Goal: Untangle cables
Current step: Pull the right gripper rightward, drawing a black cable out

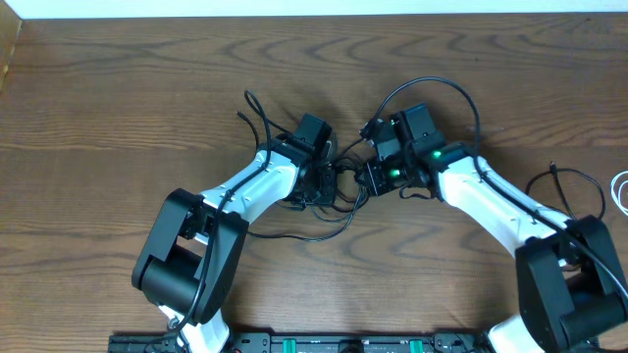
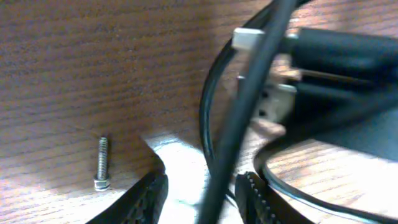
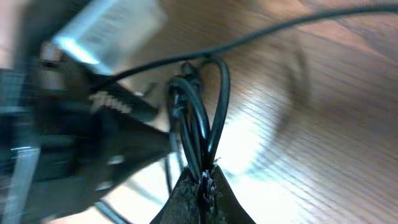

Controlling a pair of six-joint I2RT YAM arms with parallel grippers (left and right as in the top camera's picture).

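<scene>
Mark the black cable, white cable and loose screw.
black cable (image 3: 193,127), right wrist view, on the bunched loops mid-frame.
white cable (image 1: 617,192), overhead view, on its curve at the right edge.
screw (image 2: 102,158), left wrist view, on its threaded shaft.

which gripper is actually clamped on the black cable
The right gripper: its fingers are shut on loops of the black cable. The left gripper has its fingers apart, the cable passing between them.

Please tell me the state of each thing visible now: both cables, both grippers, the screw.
black cable: bunched in loops, tangled.
white cable: lying apart at the overhead view's right edge.
left gripper: open, black cable between its fingers.
right gripper: shut on black cable.
screw: lying on the table.
</scene>
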